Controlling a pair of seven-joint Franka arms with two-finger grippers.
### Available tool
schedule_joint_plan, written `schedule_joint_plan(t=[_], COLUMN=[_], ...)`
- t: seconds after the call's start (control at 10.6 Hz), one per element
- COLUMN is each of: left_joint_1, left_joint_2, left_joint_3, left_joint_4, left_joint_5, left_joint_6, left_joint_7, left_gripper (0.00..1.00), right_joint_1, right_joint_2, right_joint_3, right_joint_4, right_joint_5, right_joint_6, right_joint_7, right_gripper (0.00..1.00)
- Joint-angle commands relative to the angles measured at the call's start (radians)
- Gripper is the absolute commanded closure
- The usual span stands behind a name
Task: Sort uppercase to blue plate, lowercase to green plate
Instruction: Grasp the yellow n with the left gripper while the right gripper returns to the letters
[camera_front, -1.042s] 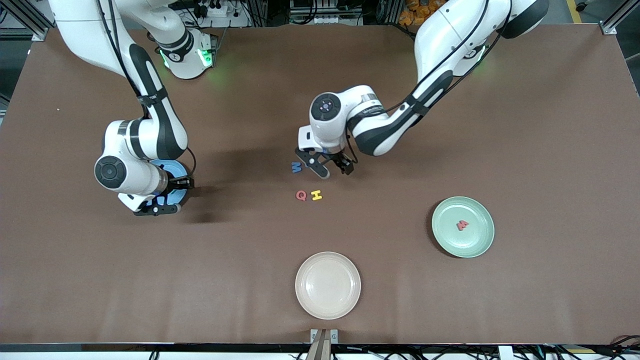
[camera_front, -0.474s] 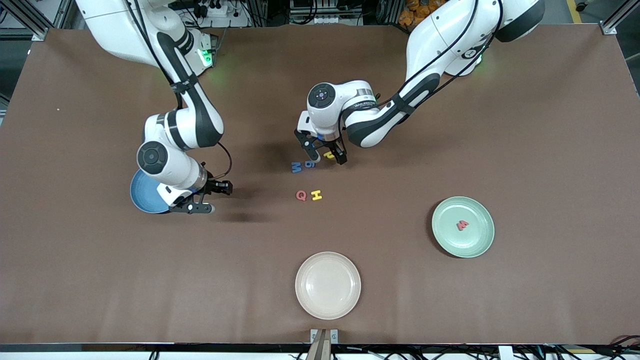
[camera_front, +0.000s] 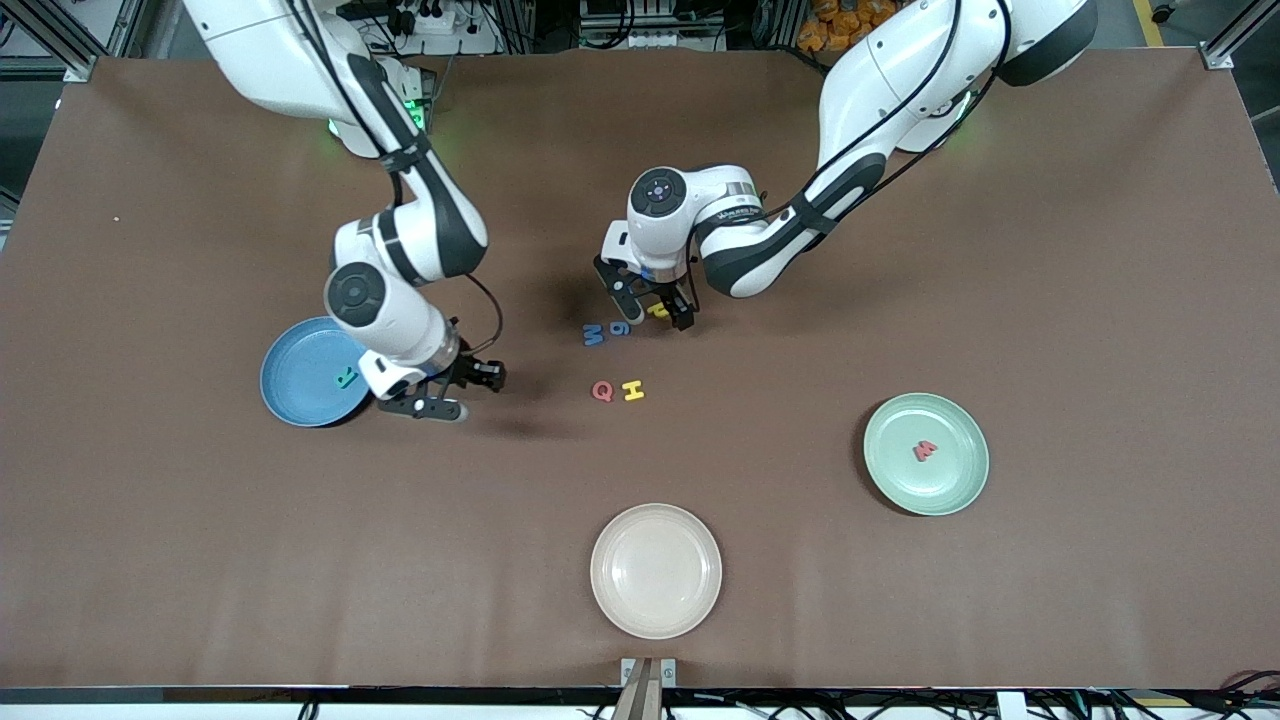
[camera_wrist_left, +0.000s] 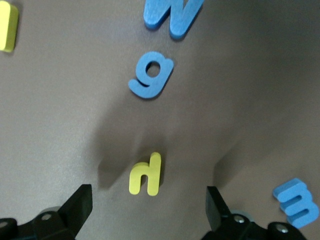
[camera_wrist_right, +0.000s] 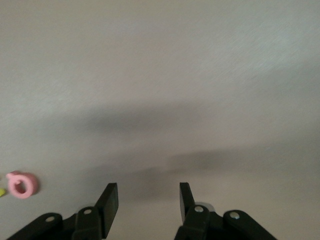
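A brown, matte desk (camera_front: 900, 620) fills the front view, its covering faintly creased toward the front camera's edge. Along the top edge, past the arms' bases, stand metal framing, cables and power strips. A small metal bracket (camera_front: 648, 672) sits at the desk's near edge.

The left hand (camera_front: 655, 312) hangs low over the middle of the desk, fingers spread wide and empty. Between its fingers in the left wrist view lies the yellow lowercase letter (camera_wrist_left: 146, 174) flat on the desk, touching neither finger. Just beside the hand lie the blue g (camera_front: 619, 328) and the blue M (camera_front: 593, 335); a small blue m (camera_wrist_left: 298, 202) lies near one fingertip in the left wrist view. The pinkish Q (camera_front: 602, 391) and yellow H (camera_front: 632, 391) lie side by side, nearer the front camera than the left hand.

The right hand (camera_front: 462, 392) is over bare desk just beside the blue plate (camera_front: 290, 385), on the side toward the letters. Its fingers stand part-way apart with nothing between them; the right wrist view shows only plain surface and shadow under them.

The blue plate holds the teal-green R (camera_front: 346, 378). The green plate (camera_front: 950, 490) lies well apart from the left hand, toward the left arm's end, with the red w (camera_front: 925, 451) in it. A cream plate (camera_front: 655, 600) lies nearest the front camera.
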Motion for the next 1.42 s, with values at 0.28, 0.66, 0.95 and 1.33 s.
schedule_joint_plan(t=[0.28, 0.66, 0.95, 1.33], left_joint_1=[0.017, 0.026, 0.072, 0.219], left_joint_2=[0.021, 0.019, 0.012, -0.048], left_joint_3=[0.003, 0.022, 0.024, -0.009], left_joint_4=[-0.013, -0.010, -0.013, -0.016], left_joint_5=[0.054, 0.055, 0.055, 0.038], left_joint_6=[0.044, 0.044, 0.042, 0.010], left_joint_7=[0.008, 0.006, 0.001, 0.018], left_gripper=[0.18, 0.78, 1.00, 1.00], right_joint_1=[0.116, 0.166, 0.171, 0.165], right_joint_2=[0.069, 0.167, 0.175, 0.174], right_joint_3=[0.036, 0.039, 0.039, 0.039], right_joint_4=[0.034, 0.184, 0.190, 0.184], right_joint_5=[-0.051, -0.300, -0.317, -0.326], right_joint_6=[0.088, 0.085, 0.120, 0.125], right_joint_7=[0.285, 0.477, 0.475, 0.466], right_gripper=[0.41, 0.39, 0.36, 0.36])
